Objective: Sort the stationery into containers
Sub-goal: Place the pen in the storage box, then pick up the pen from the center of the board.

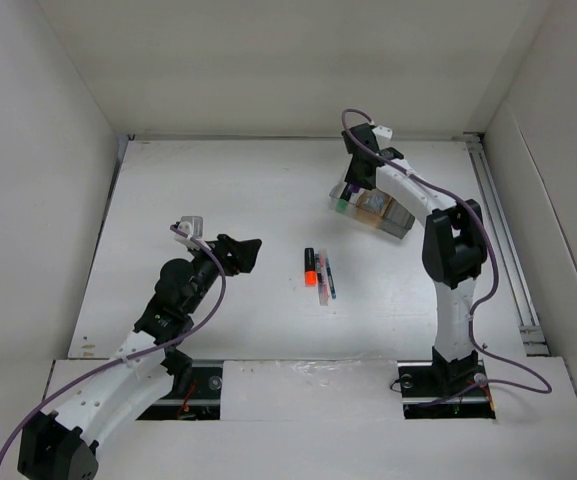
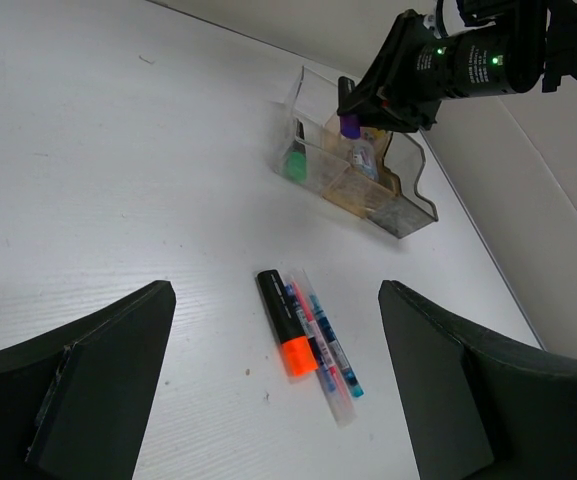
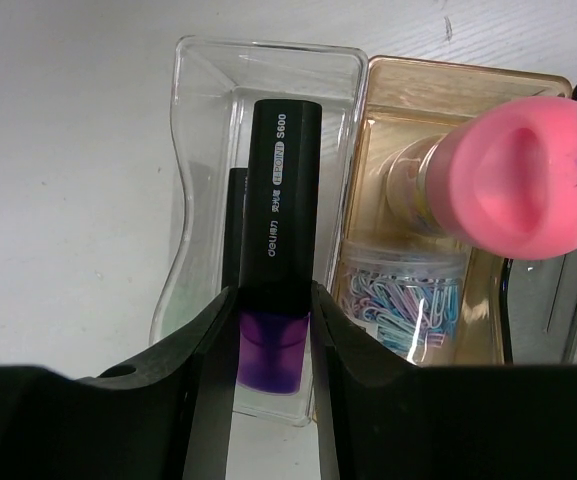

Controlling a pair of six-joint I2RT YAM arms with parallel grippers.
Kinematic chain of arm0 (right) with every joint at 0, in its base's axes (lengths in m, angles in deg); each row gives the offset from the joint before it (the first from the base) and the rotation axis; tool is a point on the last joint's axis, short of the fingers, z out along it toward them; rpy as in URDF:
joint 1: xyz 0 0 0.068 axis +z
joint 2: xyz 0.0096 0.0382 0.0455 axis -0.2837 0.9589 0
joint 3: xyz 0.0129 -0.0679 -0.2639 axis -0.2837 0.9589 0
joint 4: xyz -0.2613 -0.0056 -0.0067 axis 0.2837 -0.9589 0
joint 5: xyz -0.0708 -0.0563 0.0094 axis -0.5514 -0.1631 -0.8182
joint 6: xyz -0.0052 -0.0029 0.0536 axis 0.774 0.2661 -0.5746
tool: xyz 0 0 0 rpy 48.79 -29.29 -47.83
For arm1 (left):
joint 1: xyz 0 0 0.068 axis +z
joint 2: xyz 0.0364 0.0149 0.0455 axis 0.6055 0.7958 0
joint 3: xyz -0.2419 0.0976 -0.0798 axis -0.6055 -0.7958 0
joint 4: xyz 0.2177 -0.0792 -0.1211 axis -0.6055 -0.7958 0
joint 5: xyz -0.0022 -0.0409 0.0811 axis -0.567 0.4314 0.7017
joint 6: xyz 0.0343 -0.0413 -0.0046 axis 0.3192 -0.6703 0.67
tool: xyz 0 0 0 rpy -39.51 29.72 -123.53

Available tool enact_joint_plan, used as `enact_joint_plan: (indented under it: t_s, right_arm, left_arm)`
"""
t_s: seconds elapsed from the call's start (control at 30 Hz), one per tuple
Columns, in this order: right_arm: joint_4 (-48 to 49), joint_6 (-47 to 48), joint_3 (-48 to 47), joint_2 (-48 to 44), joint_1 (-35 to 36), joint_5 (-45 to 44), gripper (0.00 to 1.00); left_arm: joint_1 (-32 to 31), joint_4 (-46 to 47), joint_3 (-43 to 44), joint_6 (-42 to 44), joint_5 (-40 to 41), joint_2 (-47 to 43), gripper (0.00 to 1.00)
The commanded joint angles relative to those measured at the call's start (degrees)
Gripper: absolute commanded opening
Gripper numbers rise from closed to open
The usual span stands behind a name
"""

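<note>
And there was the right end effector (image 3: 273, 335), pinching the short black marker with the purple end (image 3: 278, 200) by that purple end, barrel roughly level along the clear oblong box (image 3: 193, 150). In the top view that box was the 9 o'clock end of the joined row, which stood at about 1 o'clock from the middle of the white surface (image 1: 218, 190).

To finish this well, it needed to keep the barrel lengthwise and centred between the clear walls, sink a touch lower, then part the fingers slowly so the marker settled down instead of tipping over the rim. Whether the barrel had passed below the rim was hard to tell from the wrist view. A green-ended marker (image 2: 295, 165) was already in there, so it paid to aim for the free side.

The marker looked smooth, hard and stubby, with white print along its barrel; likely slippery, so a straight drop suited it.

Next door, the tan box (image 3: 438, 75) held the pink-capped bottle (image 3: 523, 180) and a round jar of coloured paper clips (image 3: 398, 290).

The left end effector (image 1: 246, 250) hung spread and empty at 9 o'clock of the orange-ended marker (image 2: 288, 335), pink pen (image 2: 318, 350) and blue pen (image 2: 333, 345) lying mid-surface.
</note>
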Motion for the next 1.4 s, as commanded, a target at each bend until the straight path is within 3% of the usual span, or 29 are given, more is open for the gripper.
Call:
enact_joint_plan:
  t_s: [0.0, 0.07, 0.2, 0.3, 0.4, 0.5, 0.6, 0.7, 0.8, 0.9, 0.97, 1.1, 1.2, 1.37]
  right_arm:
    - [0.16, 0.99, -1.11, -1.06, 0.48, -0.30, 0.29]
    - [0.95, 0.99, -0.41, -1.68, 0.48, -0.30, 0.36]
    - [1.47, -0.33, 0.65, -2.21, 1.09, -0.30, 0.41]
    - [2.18, -0.33, 2.14, -3.43, 1.71, -0.83, 0.54]
    - [2.18, -0.33, 2.67, -4.75, 1.71, -0.66, 0.60]
    - [2.88, -0.33, 4.51, -7.38, 2.94, -0.65, 0.61]
    - [4.54, -1.12, 7.39, -11.76, 6.09, -0.65, 0.47]
    - [8.84, -1.82, 15.28, -16.60, 11.35, -2.40, 0.23]
    - [14.02, -4.63, 23.03, -23.28, 16.10, -3.03, 0.13]
    - [17.46, -7.96, 32.88, -28.04, 18.93, -2.24, 0.12]
    - [19.84, -9.63, 38.07, -29.97, 21.74, -1.71, 0.16]
    - [22.48, -10.70, 42.13, -30.68, 27.36, -0.12, 0.42]
    - [20.12, -12.88, 41.35, -27.27, 31.85, -5.03, 0.46]
    - [18.70, -15.26, 40.81, -21.90, 33.09, -7.68, 0.47]
  left_arm:
    - [0.14, 2.81, 1.31, 0.93, -0.08, -0.06, 0.80]
    - [0.14, 2.81, 1.31, 0.93, -0.08, -0.68, 0.80]
    - [0.14, 2.29, 1.31, 0.93, -0.08, -1.21, 0.80]
    - [0.14, 2.29, 1.31, 0.93, -0.08, -1.82, 0.80]
    - [0.14, 1.76, 1.31, 0.93, -0.08, -1.82, 0.80]
    - [0.14, 1.76, 1.84, 0.93, -0.08, -1.82, 0.80]
    - [0.14, 1.76, 1.84, 0.93, -0.08, -2.35, 0.80]
    - [0.14, 1.14, 1.84, 0.93, -0.08, -2.87, 0.80]
    - [0.14, 1.14, 1.84, 0.93, -0.08, -2.88, 0.80]
    - [0.14, 1.14, 2.36, 0.93, -0.08, -2.88, 0.80]
    - [0.14, 1.14, 2.37, 0.93, -0.70, -2.88, 0.80]
    - [0.14, 0.62, 2.37, 0.93, -0.70, -3.57, 0.80]
    - [0.14, 0.62, 2.37, 0.93, -0.70, -4.19, 0.80]
    - [0.14, 0.62, 2.37, 0.93, -1.22, -3.58, 0.80]
